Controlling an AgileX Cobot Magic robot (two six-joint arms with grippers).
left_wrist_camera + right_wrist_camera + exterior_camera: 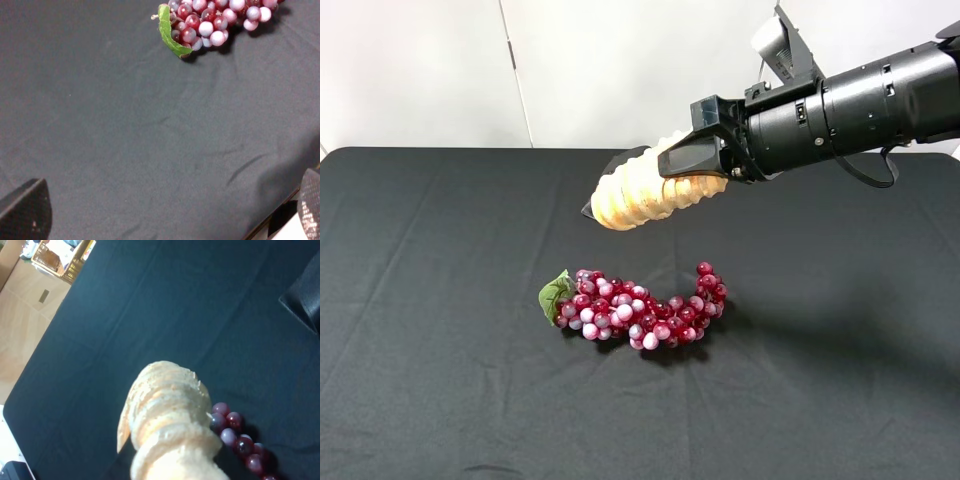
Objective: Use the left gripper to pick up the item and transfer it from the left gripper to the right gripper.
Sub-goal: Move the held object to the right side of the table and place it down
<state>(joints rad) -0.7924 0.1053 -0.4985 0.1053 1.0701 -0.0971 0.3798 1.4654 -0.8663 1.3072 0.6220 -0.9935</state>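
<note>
The roll (640,195) is clamped endwise in the right hand (685,168), clear of the counter (420,300); the left hand (167,207) is spread apart, empty: transfer judged done.

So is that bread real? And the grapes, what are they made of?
The bread roll looks like matte foam or plastic, probably fake: its ridges are very even. The grapes look plastic: glossy, pale-tipped beads with a flat, cloth-like leaf.
</note>
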